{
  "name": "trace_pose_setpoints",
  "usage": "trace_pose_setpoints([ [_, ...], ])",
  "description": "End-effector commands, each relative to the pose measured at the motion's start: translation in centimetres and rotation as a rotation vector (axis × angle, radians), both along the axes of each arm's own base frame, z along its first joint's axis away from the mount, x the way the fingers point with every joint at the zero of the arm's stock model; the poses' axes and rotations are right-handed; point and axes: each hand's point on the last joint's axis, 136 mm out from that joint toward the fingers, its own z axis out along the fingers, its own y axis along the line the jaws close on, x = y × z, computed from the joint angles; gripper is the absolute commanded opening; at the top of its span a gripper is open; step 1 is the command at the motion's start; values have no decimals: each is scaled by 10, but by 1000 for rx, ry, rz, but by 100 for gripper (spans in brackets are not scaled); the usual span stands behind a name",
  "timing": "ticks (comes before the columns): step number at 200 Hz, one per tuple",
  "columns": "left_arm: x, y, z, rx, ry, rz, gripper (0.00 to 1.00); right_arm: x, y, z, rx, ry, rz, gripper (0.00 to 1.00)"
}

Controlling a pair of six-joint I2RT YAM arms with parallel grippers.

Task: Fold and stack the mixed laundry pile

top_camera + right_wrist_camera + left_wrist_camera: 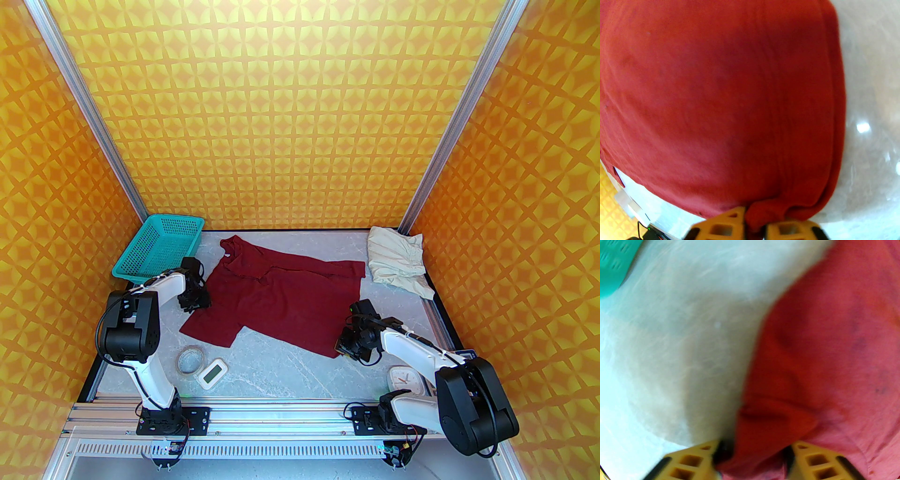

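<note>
A dark red T-shirt (276, 295) lies spread, slightly rumpled, across the middle of the grey table. My left gripper (196, 304) sits at the shirt's left edge; in the left wrist view its yellow fingers (693, 462) pinch a bunched fold of the red T-shirt (811, 357). My right gripper (344, 347) is at the shirt's near right corner, and in the right wrist view its yellow fingers (724, 225) are shut on a gathered hem of the red T-shirt (717, 93). A cream piece (398, 260) with a gathered band lies crumpled at the far right corner.
A teal mesh basket (159, 248) stands at the far left. A roll of tape (190, 360) and a small white timer (212, 372) lie near the front left. A white clock (405, 377) sits under the right arm. Patterned orange walls close in three sides.
</note>
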Motion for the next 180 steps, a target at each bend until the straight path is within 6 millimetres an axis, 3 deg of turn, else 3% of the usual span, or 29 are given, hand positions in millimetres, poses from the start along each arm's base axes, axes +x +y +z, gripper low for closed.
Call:
trace_pose_setpoints([
  [1, 6, -30, -10, -99, -19, -57, 12, 17, -2, 7, -22, -83, -15, 5],
  [14, 10, -33, 1, -103, -56, -66, 0, 24, -3, 14, -23, -118, -17, 0],
  [36, 14, -44, 40, -134, -163, -95, 0, 41, -2, 39, -19, -222, -19, 0],
  [60, 18, -58, 116, -201, -370, -137, 0, 73, -7, 100, -53, -444, -23, 0],
  [93, 6, -71, 233, -274, -680, -204, 0, 95, -20, 192, -136, -699, -6, 0],
  [110, -12, -74, 295, -290, -835, -244, 0, 96, -23, 249, -167, -809, 31, 0],
  [125, -29, -73, 335, -291, -908, -262, 0, 89, -26, 295, -190, -894, 54, 0],
  [127, -36, -72, 351, -292, -947, -268, 0, 87, -27, 301, -194, -904, 59, 0],
  [158, -108, -89, 470, -302, -1224, -441, 0, 51, -45, 407, -276, -1106, 80, 0],
  [167, -125, -86, 502, -293, -1296, -456, 0, 42, -49, 430, -295, -1148, 81, 0],
  [180, -133, -81, 528, -264, -1324, -452, 0, 36, -53, 452, -323, -1156, 90, 0],
])
